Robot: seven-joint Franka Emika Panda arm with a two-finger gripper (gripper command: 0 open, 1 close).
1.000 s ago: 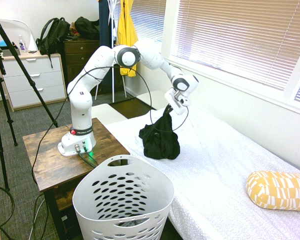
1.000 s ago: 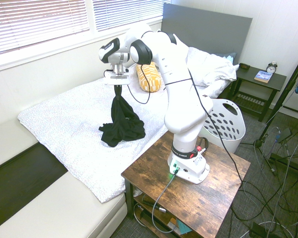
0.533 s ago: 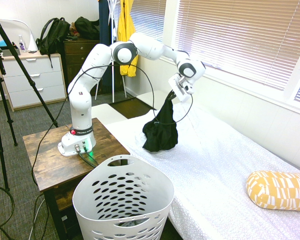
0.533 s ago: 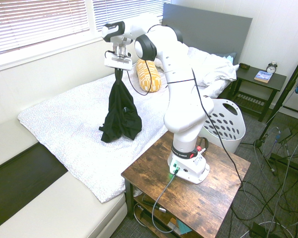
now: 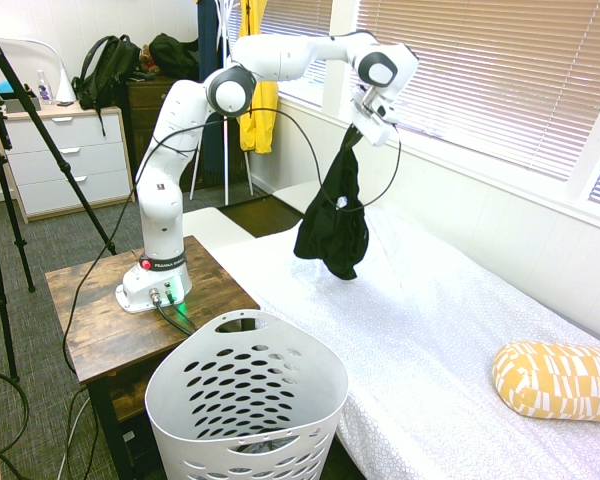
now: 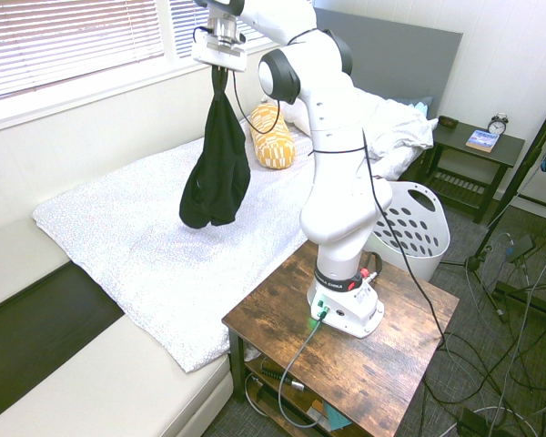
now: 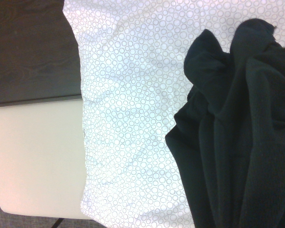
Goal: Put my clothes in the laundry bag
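A: Laundry bag (image 5: 245, 400) position?
B: Nearest me, on the floor, well below the gripper (image 5: 358, 130) and off to its side, mouth up.
A: Clothes (image 5: 334, 222)?
B: Black garment hangs straight down from the gripper, clear of the white bedspread (image 5: 450, 330) beneath.
A: Jaws?
B: Pinched tight on its top edge.

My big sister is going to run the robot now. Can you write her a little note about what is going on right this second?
Gripper: shut on the top of the black clothes, high above the bed.
Clothes: hanging free in the air, not touching the bed.
Laundry basket: on the floor beside the wooden table, away from the clothes.
Done: clothes picked up.
Left: carry them over the basket and let go.
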